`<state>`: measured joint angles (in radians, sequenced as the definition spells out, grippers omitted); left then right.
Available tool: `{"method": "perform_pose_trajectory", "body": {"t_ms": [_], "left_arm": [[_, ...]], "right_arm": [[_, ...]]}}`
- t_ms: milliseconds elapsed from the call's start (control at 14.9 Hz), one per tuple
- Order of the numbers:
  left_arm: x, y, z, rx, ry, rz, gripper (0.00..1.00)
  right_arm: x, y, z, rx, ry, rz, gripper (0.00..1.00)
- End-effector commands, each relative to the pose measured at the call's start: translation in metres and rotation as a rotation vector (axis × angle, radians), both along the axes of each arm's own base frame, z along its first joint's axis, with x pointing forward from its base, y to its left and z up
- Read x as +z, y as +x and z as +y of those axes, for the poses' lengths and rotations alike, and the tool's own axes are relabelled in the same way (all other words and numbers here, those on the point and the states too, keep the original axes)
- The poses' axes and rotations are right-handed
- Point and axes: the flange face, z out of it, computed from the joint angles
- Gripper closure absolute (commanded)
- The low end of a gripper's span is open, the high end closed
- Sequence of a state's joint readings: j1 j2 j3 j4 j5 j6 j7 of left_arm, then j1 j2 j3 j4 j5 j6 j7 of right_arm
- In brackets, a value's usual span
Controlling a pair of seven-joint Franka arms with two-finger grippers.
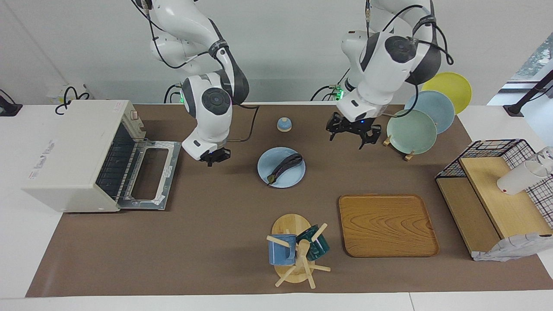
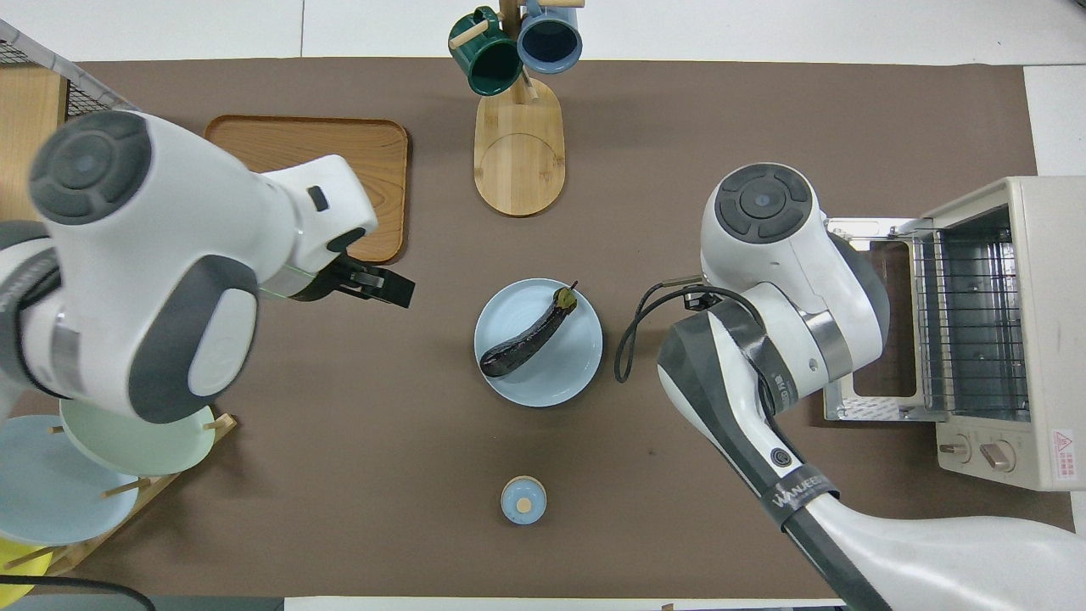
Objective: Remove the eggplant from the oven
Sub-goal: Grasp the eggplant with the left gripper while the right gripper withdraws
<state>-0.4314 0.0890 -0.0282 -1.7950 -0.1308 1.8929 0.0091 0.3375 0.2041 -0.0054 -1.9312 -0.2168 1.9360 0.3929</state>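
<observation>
The eggplant (image 1: pixel 285 166) lies on a light blue plate (image 1: pixel 293 180) in the middle of the mat; it also shows in the overhead view (image 2: pixel 528 338) on that plate (image 2: pixel 556 382). The oven (image 1: pixel 73 151) stands at the right arm's end of the table with its door (image 1: pixel 151 175) folded down, and its wire rack (image 2: pixel 967 322) is bare. My right gripper (image 1: pixel 214 157) hangs over the mat between the oven door and the plate. My left gripper (image 1: pixel 352 137) is open and empty over the mat between the blue plate and the plate rack.
A mug tree (image 1: pixel 296 250) with two mugs and a wooden tray (image 1: pixel 386 224) lie farther from the robots. A plate rack (image 1: pixel 414 129) and a wire-and-wood shelf (image 1: pixel 497 194) with a white cup stand at the left arm's end. A small blue lid (image 1: pixel 284 124) is near the robots.
</observation>
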Motion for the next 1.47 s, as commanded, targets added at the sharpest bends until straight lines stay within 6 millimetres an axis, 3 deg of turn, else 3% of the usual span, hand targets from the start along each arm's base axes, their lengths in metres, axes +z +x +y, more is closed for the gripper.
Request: {"method": "perform_pose_trajectory", "body": {"t_ms": [0,134,535,803,937,1137,1405], "left_arm": [[-0.041,-0.015,-0.047,-0.098,-0.021,0.008,0.0],[-0.068,-0.032,-0.076,-0.161,-0.016,0.011,0.0],[-0.132,-0.046,-0.116,-0.367,-0.001,0.034,0.0],[-0.161,-0.041,-0.13,-0.362,-0.047,0.005,0.0],[-0.167,-0.04,-0.127,-0.391,-0.047,0.007,0.0],[-0.18,-0.047,-0.124,-0.399,-0.044,-0.001,0.0],[-0.196,-0.062,-0.128,-0.404,-0.042,-0.016,0.0]], "right_arm": [[-0.016,-0.015,-0.047,-0.012,-0.001,-0.026,1.0],[-0.038,-0.021,-0.065,-0.012,-0.005,-0.035,1.0],[-0.051,-0.026,-0.083,-0.016,0.008,-0.062,1.0],[-0.057,-0.023,-0.096,0.001,-0.017,-0.065,1.0],[-0.059,-0.023,-0.102,0.025,-0.017,-0.055,1.0],[-0.061,-0.021,-0.119,0.037,-0.022,-0.065,1.0],[-0.068,-0.025,-0.119,0.043,-0.013,-0.071,1.0]]}}
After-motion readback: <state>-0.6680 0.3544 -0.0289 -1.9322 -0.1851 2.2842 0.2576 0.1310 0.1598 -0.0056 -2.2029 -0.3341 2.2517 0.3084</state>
